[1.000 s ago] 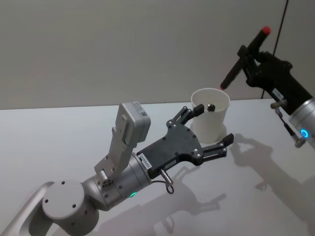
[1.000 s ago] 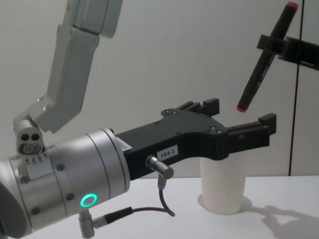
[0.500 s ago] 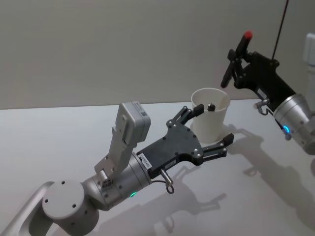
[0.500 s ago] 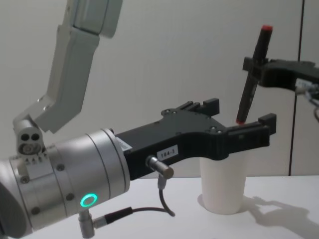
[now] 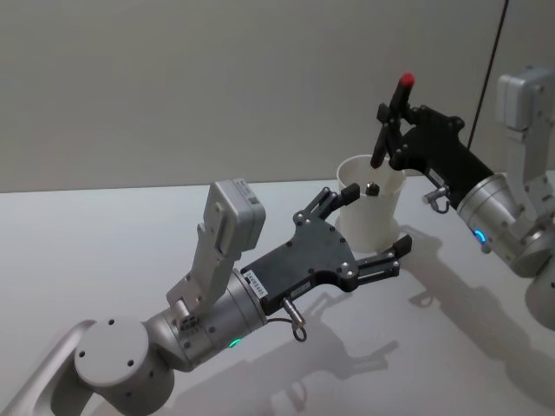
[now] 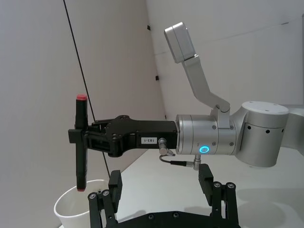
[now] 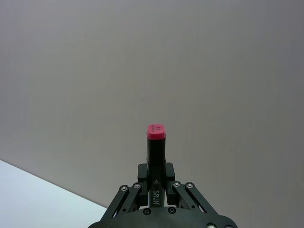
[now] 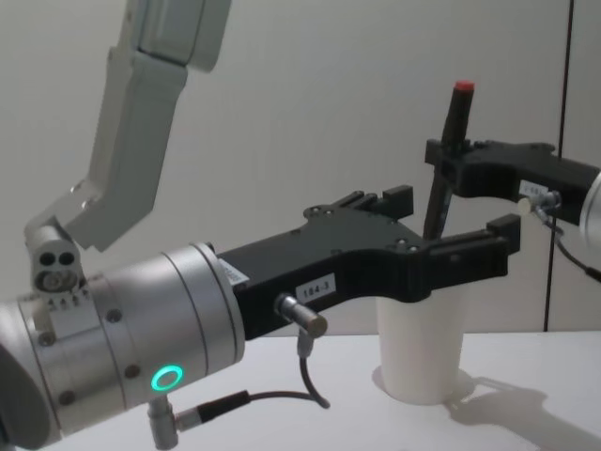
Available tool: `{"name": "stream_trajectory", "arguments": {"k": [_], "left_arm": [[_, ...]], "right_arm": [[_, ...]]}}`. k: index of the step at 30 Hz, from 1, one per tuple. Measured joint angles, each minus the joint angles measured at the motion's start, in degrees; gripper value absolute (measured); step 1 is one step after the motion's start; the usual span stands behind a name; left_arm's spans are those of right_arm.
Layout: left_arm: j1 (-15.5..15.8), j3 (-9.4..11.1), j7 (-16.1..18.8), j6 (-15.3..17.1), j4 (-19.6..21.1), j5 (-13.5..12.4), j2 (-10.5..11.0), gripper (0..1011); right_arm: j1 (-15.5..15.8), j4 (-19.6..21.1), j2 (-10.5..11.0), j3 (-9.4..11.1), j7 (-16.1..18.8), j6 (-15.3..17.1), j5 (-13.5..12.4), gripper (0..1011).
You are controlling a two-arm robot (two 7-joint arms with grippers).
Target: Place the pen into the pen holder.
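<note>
Our right gripper (image 5: 388, 132) has its jaws clamped on the pen (image 5: 388, 124), gripping it about midway along the black barrel. We hold the pen nearly upright, red cap on top, its lower end just above the open mouth of the white cup (image 5: 371, 211). Our left gripper (image 5: 375, 227) has its jaws spread apart to one side of the cup, near its upper part; we cannot tell whether they touch it. The cup stands upright on the pale tabletop (image 5: 104, 260).
</note>
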State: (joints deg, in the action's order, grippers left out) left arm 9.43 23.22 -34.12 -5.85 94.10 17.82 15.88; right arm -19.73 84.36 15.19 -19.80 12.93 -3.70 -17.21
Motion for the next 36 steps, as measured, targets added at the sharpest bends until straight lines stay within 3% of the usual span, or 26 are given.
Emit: {"name": "stream_trajectory", "arguments": {"k": [8, 25, 36], "left_arm": [[0.0, 0.0, 0.0, 0.0, 0.0, 0.0, 0.0, 1001], [0.0, 0.0, 0.0, 0.0, 0.0, 0.0, 0.0, 1001], [0.0, 0.0, 0.0, 0.0, 0.0, 0.0, 0.0, 1001]], "right_arm": [[0.2, -0.4, -0.4, -0.5, 0.2, 0.9, 0.5, 195], [1.8, 0.6, 0.0, -1.1, -2.9, 4.8, 3.8, 201], [2.2, 0.8, 0.0, -1.3, -3.6, 5.7, 4.6, 497]]}}
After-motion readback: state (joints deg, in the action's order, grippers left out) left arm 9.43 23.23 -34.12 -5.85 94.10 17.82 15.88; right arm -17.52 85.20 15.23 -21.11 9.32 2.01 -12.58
